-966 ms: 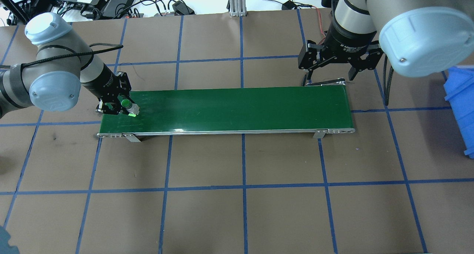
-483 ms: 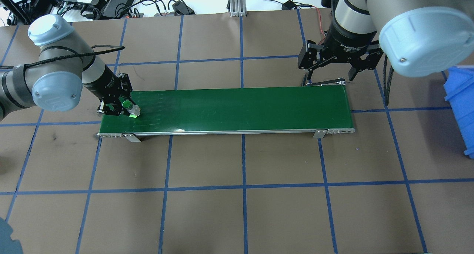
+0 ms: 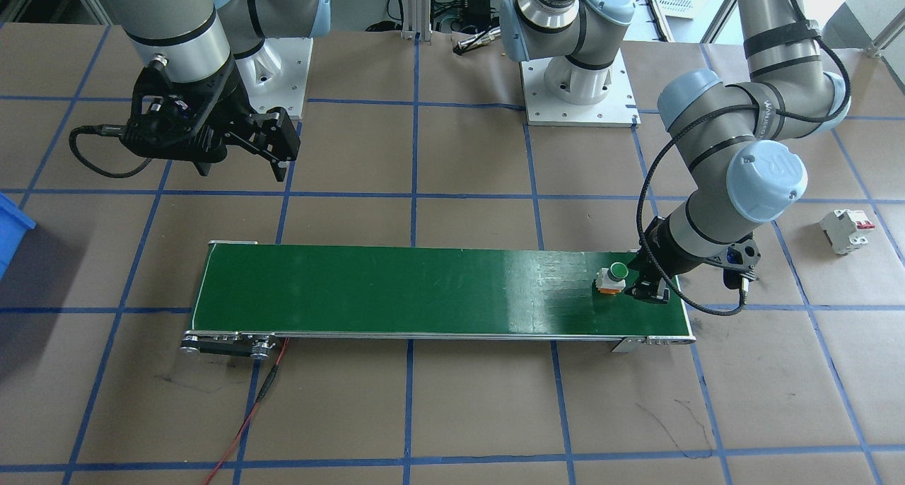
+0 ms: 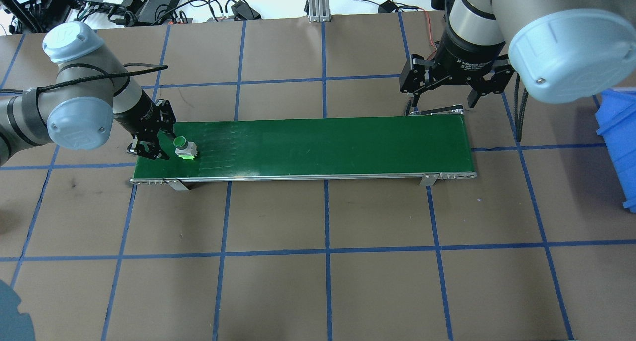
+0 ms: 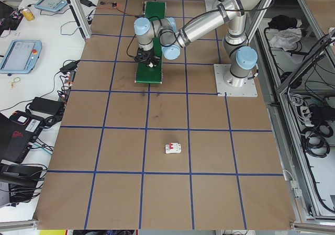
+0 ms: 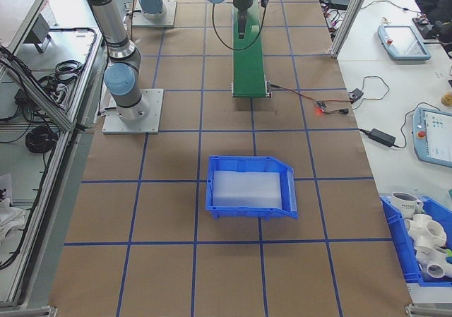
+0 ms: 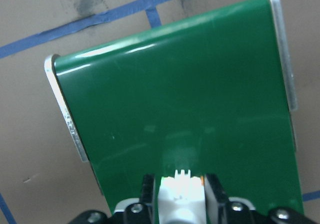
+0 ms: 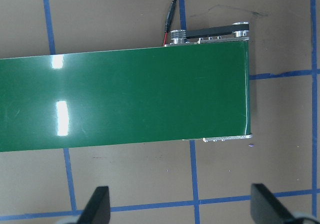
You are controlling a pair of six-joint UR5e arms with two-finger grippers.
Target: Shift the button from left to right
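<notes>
The button point(image 4: 185, 147), with its green cap, white body and orange base, stands upright on the left end of the green conveyor belt point(image 4: 323, 144). My left gripper point(image 4: 165, 145) is low over the belt just left of it and open. In the left wrist view the button point(image 7: 180, 196) sits between the fingertips, with a thin gap on one side. From the front the button point(image 3: 612, 278) is just clear of the left gripper point(image 3: 642, 285). My right gripper point(image 4: 442, 101) hangs open and empty high above the belt's right end, its fingers point(image 8: 100, 204) spread wide.
A white circuit breaker point(image 3: 845, 230) with red toggles lies on the table beyond the belt's left end. A blue bin point(image 4: 618, 142) stands at the table's right end. A red wire point(image 3: 247, 407) trails from the belt's right-end motor. Brown table with blue grid lines surrounds the belt.
The button, held tilted in the left gripper before, now stands on the belt a little farther right. The left arm has moved slightly right. The right arm has not moved.
</notes>
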